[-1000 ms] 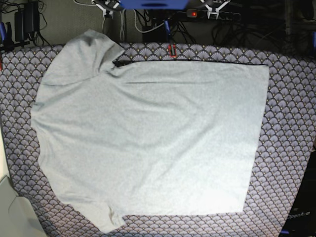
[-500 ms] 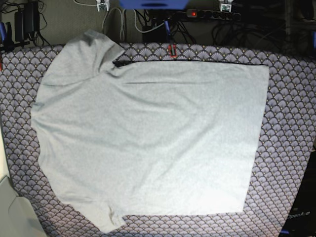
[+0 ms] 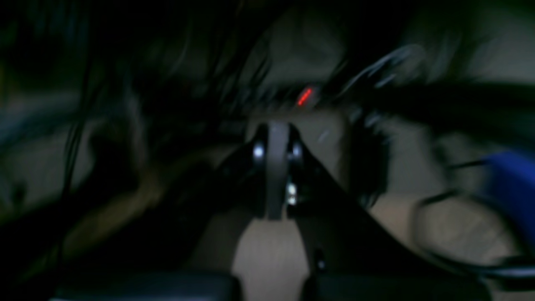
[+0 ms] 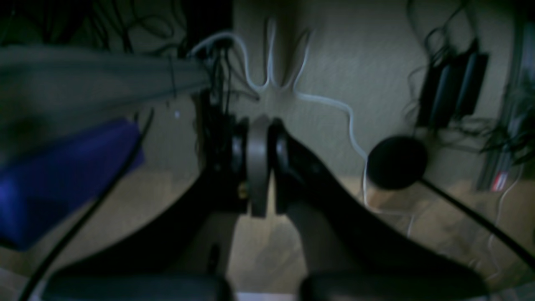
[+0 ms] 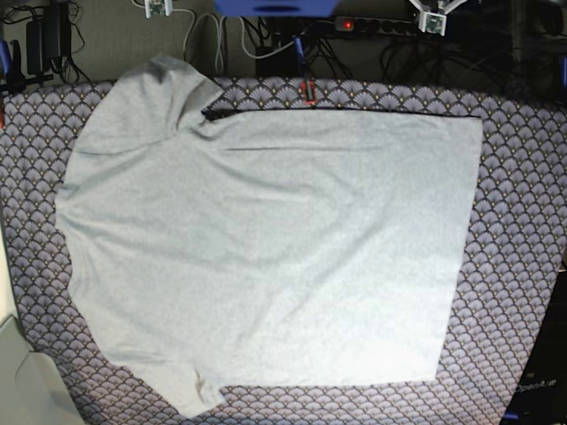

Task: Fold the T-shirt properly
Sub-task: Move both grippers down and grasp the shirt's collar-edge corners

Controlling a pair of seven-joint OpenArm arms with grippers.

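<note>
The light grey T-shirt [image 5: 266, 248] lies spread flat, plain side up, on the scallop-patterned tablecloth [image 5: 518, 195]. Its neck points left and its straight hem is on the right. A thin dark line runs along its far edge. Both grippers hang beyond the table's far edge, well clear of the cloth. Only white tips show in the base view: the right gripper [image 5: 158, 7] at top left, the left gripper [image 5: 434, 16] at top right. In the wrist views the left gripper [image 3: 274, 129] and the right gripper [image 4: 259, 125] are shut on nothing, over the floor.
Behind the table lie a power strip with a red light [image 5: 347, 24], tangled cables [image 5: 266, 44] and a black adapter [image 5: 46, 35]. A small red item [image 5: 309, 90] sits at the table's far edge. A pale object [image 5: 18, 381] juts in at bottom left.
Both gripper tips at the top edge have slid outward, the right one to the left and the left one to the right. The T-shirt has not moved.
</note>
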